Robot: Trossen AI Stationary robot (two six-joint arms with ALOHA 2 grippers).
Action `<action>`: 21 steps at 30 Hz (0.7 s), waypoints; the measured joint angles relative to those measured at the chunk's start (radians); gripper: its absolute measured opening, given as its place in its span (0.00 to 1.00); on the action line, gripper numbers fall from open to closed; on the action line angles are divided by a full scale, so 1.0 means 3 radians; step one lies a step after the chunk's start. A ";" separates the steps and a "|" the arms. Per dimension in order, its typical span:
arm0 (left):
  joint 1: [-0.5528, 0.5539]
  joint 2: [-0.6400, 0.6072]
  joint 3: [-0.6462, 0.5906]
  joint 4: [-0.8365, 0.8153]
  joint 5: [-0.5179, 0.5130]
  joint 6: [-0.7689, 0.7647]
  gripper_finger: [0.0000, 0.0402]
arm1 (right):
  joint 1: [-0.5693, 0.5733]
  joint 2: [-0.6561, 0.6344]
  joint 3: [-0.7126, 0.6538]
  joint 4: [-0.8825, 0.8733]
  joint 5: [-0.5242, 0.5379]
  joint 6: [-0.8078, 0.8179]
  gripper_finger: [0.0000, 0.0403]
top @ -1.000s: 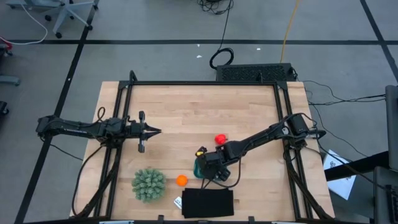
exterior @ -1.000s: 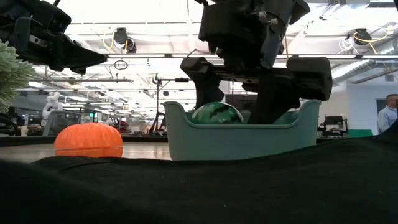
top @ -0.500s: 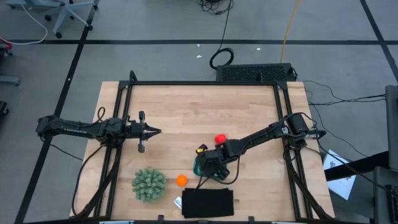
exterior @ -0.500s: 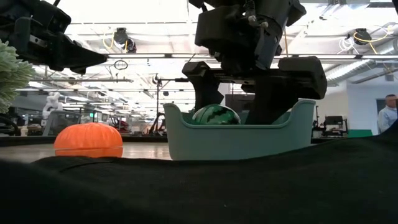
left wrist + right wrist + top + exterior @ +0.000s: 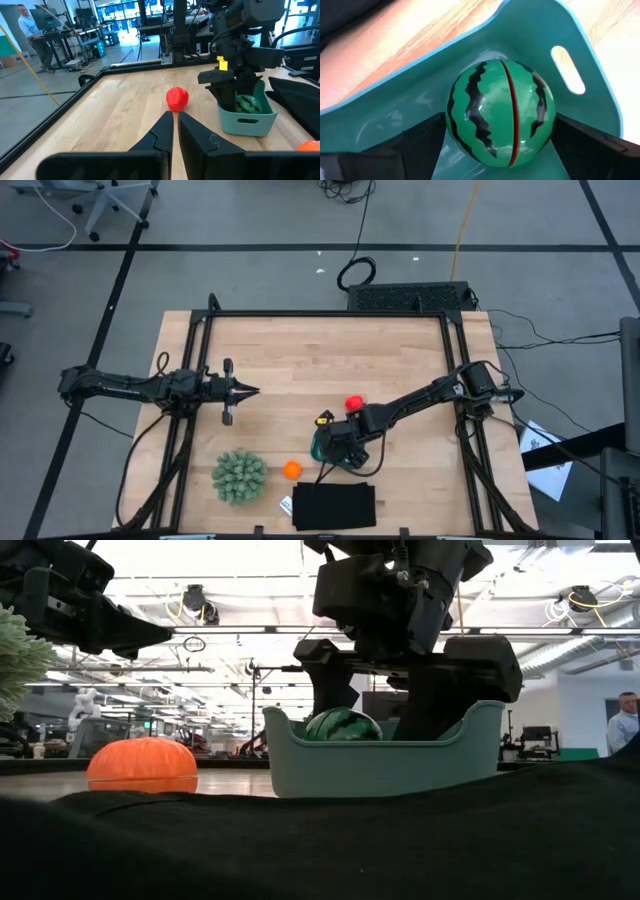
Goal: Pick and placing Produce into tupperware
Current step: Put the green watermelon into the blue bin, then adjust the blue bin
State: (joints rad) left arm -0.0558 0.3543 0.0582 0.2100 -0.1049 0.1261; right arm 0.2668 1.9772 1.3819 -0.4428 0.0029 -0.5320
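Observation:
My right gripper reaches down into the teal tupperware, its fingers on either side of the dark green striped ball. The low view shows the ball's top just above the tupperware's rim. An orange ball lies on the table left of the tupperware. The red fruit rests on the table on its far side. My left gripper hovers shut at the table's left, pointing toward the red fruit. My right gripper has the dark green striped ball between its two open fingers, one on each side at the ball's widest part. The fingers come from above, slanting down into the tupperware. The ball sits low inside the tupperware; whether it rests on the floor is hidden.
A large spiky pale-green plant stands near the table's near-left edge. A black flat rectangle lies at the near edge just in front of the tupperware and fills the low view's foreground. A raised black frame borders the table.
My right gripper around the striped ball has shifted slightly toward the table's left and far side, and the tupperware has slid a little the same way. The gap between its fingers has widened a little.

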 joint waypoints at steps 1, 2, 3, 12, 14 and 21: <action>0.0000 0.0001 0.0000 0.0000 0.0001 0.0000 0.08 | 0.0000 -0.0007 -0.0001 -0.0005 0.0001 0.0000 0.84; 0.0001 0.0000 0.0000 -0.0001 0.0000 0.0000 0.08 | 0.0000 -0.0016 -0.0001 0.0000 0.0002 0.0000 0.84; 0.0001 0.0000 0.0000 0.0000 0.0000 0.0000 0.08 | 0.0000 -0.0034 0.0000 0.0009 0.0012 0.0001 0.84; 0.0000 0.0001 0.0000 -0.0001 0.0001 0.0000 0.08 | 0.0001 -0.0213 0.0001 -0.0010 0.0092 -0.0002 0.84; 0.0000 0.0000 0.0000 -0.0001 0.0001 0.0001 0.08 | 0.0001 -0.0237 0.0001 -0.0031 0.0092 0.0016 0.84; 0.0001 0.0000 0.0000 -0.0001 0.0001 0.0000 0.08 | 0.0001 -0.0344 0.0001 -0.0071 0.0091 0.0015 0.84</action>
State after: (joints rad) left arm -0.0556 0.3542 0.0582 0.2098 -0.1047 0.1261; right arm 0.2672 1.8739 1.3823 -0.4641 0.0303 -0.5274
